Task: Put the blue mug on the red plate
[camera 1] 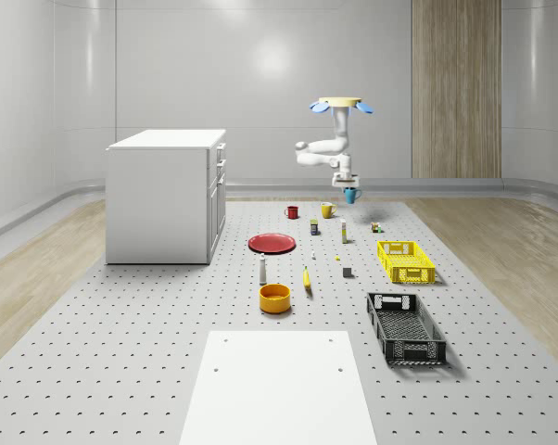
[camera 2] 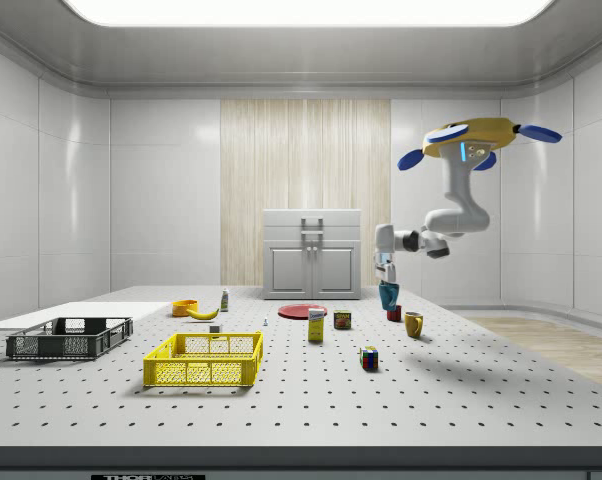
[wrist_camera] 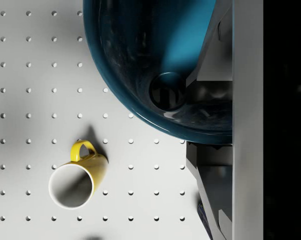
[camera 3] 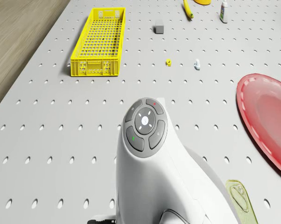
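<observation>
Currently | drone (camera 1: 339, 103) hovering upper right of centre, whole-scene view | gripper (camera 1: 346, 188) clamping blue mug (camera 1: 352, 195), carrying it aloft above yellow mug (camera 1: 327, 210) | red plate (camera 1: 272, 243) waiting, centre-left | lift done; carrying over and setting down remaining

The quadrotor drone (camera 1: 339, 104) hovers right of centre in the whole-scene view, over the far end of the perforated table (camera 1: 121, 352). Below it, the two-finger gripper (camera 1: 345, 184) holds the blue mug (camera 1: 352, 195) in the air, above the yellow mug (camera 1: 327, 210) and right of the flat red plate (camera 1: 272, 243).
</observation>
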`<state>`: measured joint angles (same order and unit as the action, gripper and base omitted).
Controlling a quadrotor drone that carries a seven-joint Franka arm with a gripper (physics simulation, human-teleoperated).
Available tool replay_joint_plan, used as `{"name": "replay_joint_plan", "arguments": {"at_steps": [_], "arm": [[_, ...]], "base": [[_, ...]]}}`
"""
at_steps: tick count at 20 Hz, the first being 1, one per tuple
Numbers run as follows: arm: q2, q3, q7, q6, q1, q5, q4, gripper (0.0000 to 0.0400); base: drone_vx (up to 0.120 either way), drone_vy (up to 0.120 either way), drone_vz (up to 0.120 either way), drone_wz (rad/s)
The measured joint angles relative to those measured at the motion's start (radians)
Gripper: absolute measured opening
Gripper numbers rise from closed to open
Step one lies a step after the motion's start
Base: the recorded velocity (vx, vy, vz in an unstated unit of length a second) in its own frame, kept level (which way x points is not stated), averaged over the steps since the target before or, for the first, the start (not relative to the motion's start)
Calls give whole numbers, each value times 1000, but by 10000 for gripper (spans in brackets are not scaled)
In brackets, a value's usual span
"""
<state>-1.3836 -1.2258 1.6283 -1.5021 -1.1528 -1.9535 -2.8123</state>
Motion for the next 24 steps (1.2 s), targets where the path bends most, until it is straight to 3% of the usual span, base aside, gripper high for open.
{"name": "replay_joint_plan", "arguments": {"at_steps": [2,24], "arm": [[-4,-1,1,-3,-1,2,0,100],[-39,-7,12,-37,-15,19,3,100]], "base": [[120,-120,100,0],[120,-120,0,0]]}}
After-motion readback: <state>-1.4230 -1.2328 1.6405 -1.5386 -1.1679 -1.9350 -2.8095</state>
